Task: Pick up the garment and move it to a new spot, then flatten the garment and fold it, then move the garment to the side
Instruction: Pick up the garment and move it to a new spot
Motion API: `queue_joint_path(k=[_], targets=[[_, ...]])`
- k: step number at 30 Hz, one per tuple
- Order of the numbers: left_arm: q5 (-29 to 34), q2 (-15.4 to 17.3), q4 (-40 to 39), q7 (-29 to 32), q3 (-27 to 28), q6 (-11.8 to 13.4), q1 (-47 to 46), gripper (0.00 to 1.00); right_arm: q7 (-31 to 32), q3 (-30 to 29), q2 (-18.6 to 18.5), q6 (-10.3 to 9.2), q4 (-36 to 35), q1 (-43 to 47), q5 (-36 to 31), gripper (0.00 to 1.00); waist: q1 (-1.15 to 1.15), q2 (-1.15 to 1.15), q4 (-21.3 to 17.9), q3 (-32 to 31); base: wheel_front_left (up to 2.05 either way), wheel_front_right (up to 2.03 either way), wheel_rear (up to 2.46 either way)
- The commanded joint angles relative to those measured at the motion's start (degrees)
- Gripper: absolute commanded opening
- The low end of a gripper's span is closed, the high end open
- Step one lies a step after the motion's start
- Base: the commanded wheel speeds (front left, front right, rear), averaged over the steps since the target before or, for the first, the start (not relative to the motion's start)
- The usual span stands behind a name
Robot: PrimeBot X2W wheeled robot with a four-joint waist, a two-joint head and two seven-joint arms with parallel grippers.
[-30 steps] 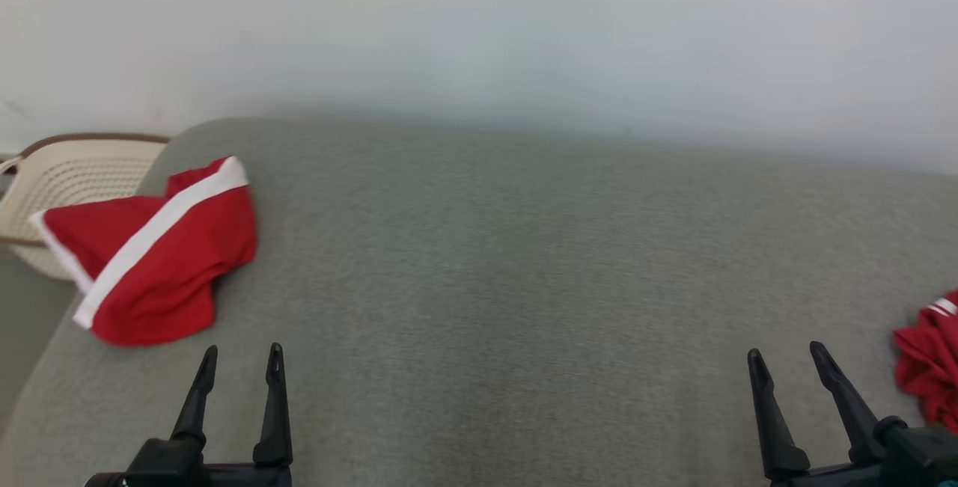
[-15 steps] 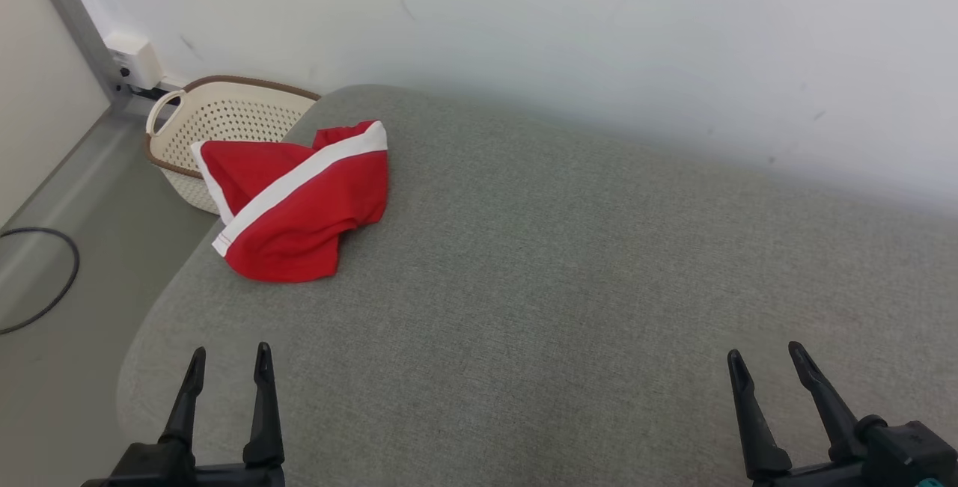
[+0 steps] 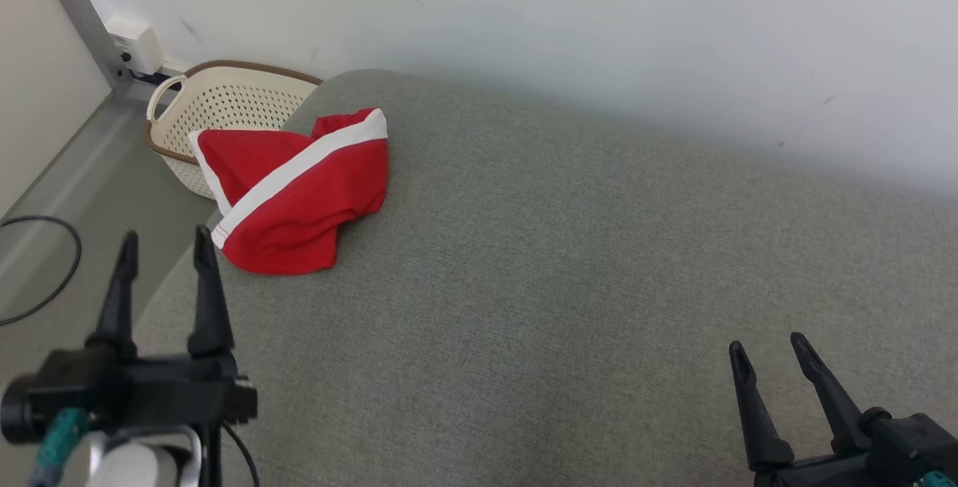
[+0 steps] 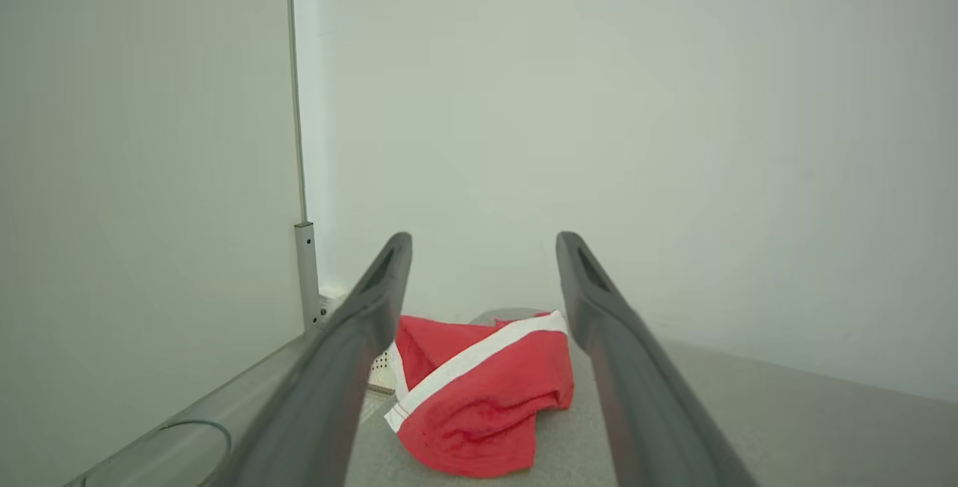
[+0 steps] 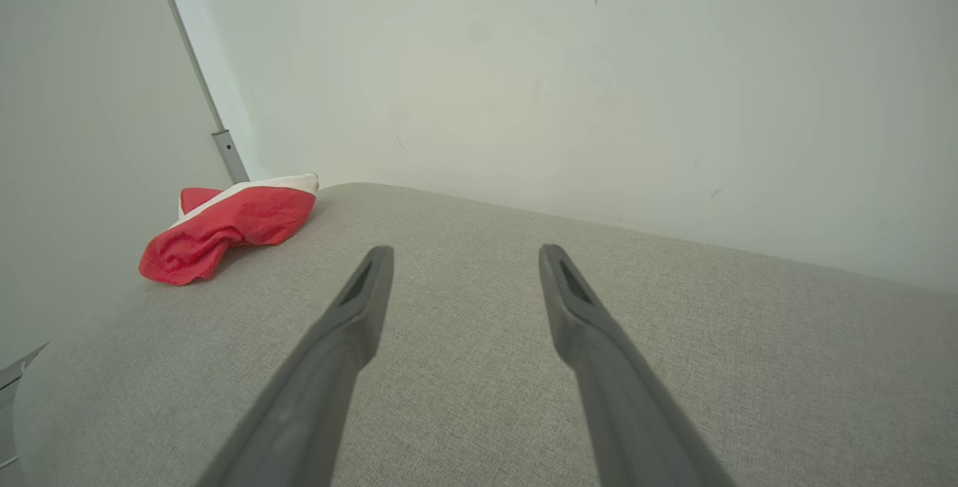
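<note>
A crumpled red garment (image 3: 296,195) with a white stripe lies at the far left corner of the grey cushioned surface (image 3: 561,285), partly overhanging its edge. It also appears in the left wrist view as the garment (image 4: 479,397) and in the right wrist view as the garment (image 5: 224,229). My left gripper (image 3: 165,244) is raised at the lower left, open and empty, its tips short of the garment's near edge. In the left wrist view the left gripper (image 4: 483,247) frames the garment between its fingers. My right gripper (image 3: 771,348) sits open and empty at the lower right, and the right gripper (image 5: 460,255) hovers over bare cushion.
A cream perforated basket (image 3: 217,105) with a brown rim stands on the floor behind the garment, by the white wall. A black cable (image 3: 45,277) loops on the floor at the left. A metal post (image 3: 75,16) runs up the left corner.
The head camera turned left, bringing the basket and floor into view. In the last half second my left gripper rose and reached forward toward the garment. The right gripper stayed put.
</note>
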Motion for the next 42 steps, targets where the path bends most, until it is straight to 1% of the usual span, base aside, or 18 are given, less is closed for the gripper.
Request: queue_joint_path(k=[1,4,7,13,19,22,26,29,34,37,39,40,41,42], targets=[[0.19,0.73,0.31,-0.44,0.84,-0.23,-2.14,1.00,0.08,0.06,-0.45,-0.04,-0.40,-0.64,0.31,1.00,0.00,-0.01,-0.82,0.92,0.00,0.00,0.00],[-0.65,1.78,2.87,-0.08,2.63,-0.92,-8.00,1.00,0.41,0.33,-1.10,-0.04,-1.03,-1.27,0.43,1.00,0.00,-0.01,-2.05,2.61,0.00,0.00,0.00],[-2.40,2.68,7.54,0.72,3.99,-2.21,-13.97,1.00,0.71,0.48,-1.99,-0.04,-1.51,-2.02,0.50,1.00,0.00,-0.01,-3.69,4.69,0.00,0.00,0.00],[-6.06,4.76,22.60,5.11,5.52,-5.58,-23.75,1.00,1.24,0.21,-3.90,-0.04,-2.59,-3.66,1.14,1.00,0.00,-0.01,-7.25,9.75,0.00,0.00,0.00],[-9.59,6.39,38.26,9.72,5.80,-10.20,-29.36,1.00,1.66,0.11,-5.86,-0.04,-3.37,-5.31,1.58,1.00,0.00,-0.01,-10.17,14.54,0.00,0.00,0.00],[-11.28,6.73,44.16,12.76,5.79,-12.34,-30.83,1.00,1.75,0.09,-7.07,-0.04,-4.02,-6.26,1.88,1.00,0.00,-0.01,-11.20,17.04,0.00,0.00,0.00],[-13.37,7.23,50.06,15.88,6.22,-14.88,-32.96,1.00,2.16,-0.04,-8.69,-0.04,-4.95,-7.50,2.26,1.00,0.00,-0.01,-12.24,20.32,0.00,0.00,0.00],[-15.05,7.31,53.65,16.66,7.19,-15.86,-33.75,1.00,2.60,-0.08,-9.77,-0.04,-5.73,-8.29,2.49,1.00,0.00,-0.01,-12.98,22.68,0.00,0.00,0.00],[-17.18,7.13,58.57,16.19,8.74,-16.67,-34.92,1.00,3.04,-0.50,-11.35,-0.04,-6.68,-9.22,2.94,1.00,0.00,-0.01,-13.78,25.80,0.00,0.00,0.00],[-18.37,6.46,61.07,15.56,9.29,-17.55,-35.46,1.00,3.04,-0.88,-11.91,-0.04,-6.95,-9.31,3.25,1.00,0.00,-0.01,-13.84,26.69,0.00,0.00,0.00],[-18.66,6.30,61.62,14.86,9.47,-17.61,-35.70,1.00,3.07,-1.03,-11.99,-0.04,-6.97,-9.33,3.32,1.00,0.00,-0.01,-13.79,26.79,0.00,0.00,0.00],[-18.65,6.26,62.14,14.38,9.47,-17.73,-35.97,0.82,3.14,-1.14,-12.03,-0.04,-6.95,-9.36,3.35,1.00,0.00,-0.01,-13.73,26.83,0.00,0.00,0.00],[-18.57,6.09,62.77,13.98,9.26,-18.03,-36.08,0.48,3.22,-1.19,-12.02,-0.04,-6.91,-9.45,3.39,1.00,0.00,-0.01,-13.68,26.80,0.00,0.00,0.00],[-18.77,5.79,63.30,13.28,9.32,-18.46,-36.23,0.12,3.30,-1.28,-11.97,-0.04,-6.84,-9.51,3.40,1.00,0.00,-0.01,-13.57,26.67,0.00,0.00,0.00]])
